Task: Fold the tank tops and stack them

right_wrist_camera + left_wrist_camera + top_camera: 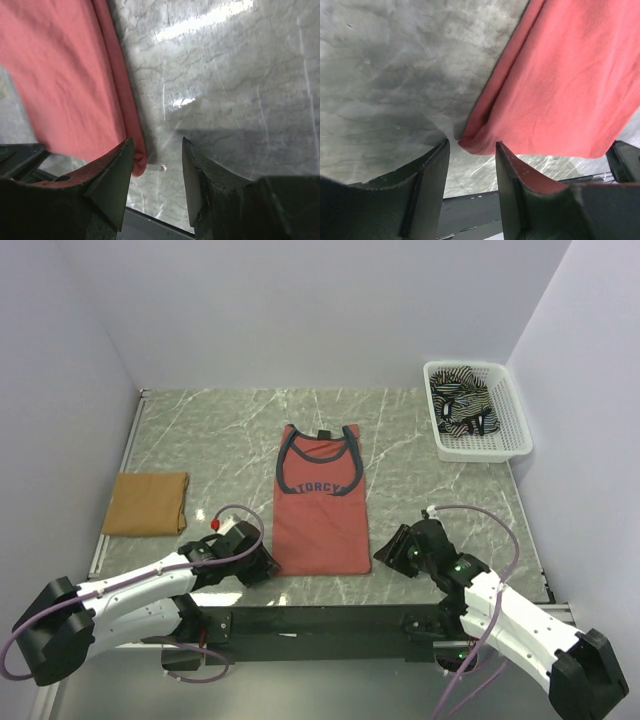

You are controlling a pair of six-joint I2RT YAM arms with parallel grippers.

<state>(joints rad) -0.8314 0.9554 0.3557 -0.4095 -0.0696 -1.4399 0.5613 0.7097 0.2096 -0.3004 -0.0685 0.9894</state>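
Left claw [262,562] and right claw [385,552], both part open and empty, sit at the near corners of the red tank top [322,515].

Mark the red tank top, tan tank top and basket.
red tank top [322,525]: top view, lower body panel
tan tank top [146,503]: top view, middle of folded cloth
basket [514,410]: top view, right wall

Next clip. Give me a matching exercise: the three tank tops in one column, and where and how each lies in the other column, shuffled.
1. mustard-tan top
2. brick-red top
3. striped top

A. bunched in the white basket
B. folded, far left
C. spread flat, centre

Pairs: 1-B; 2-C; 3-A
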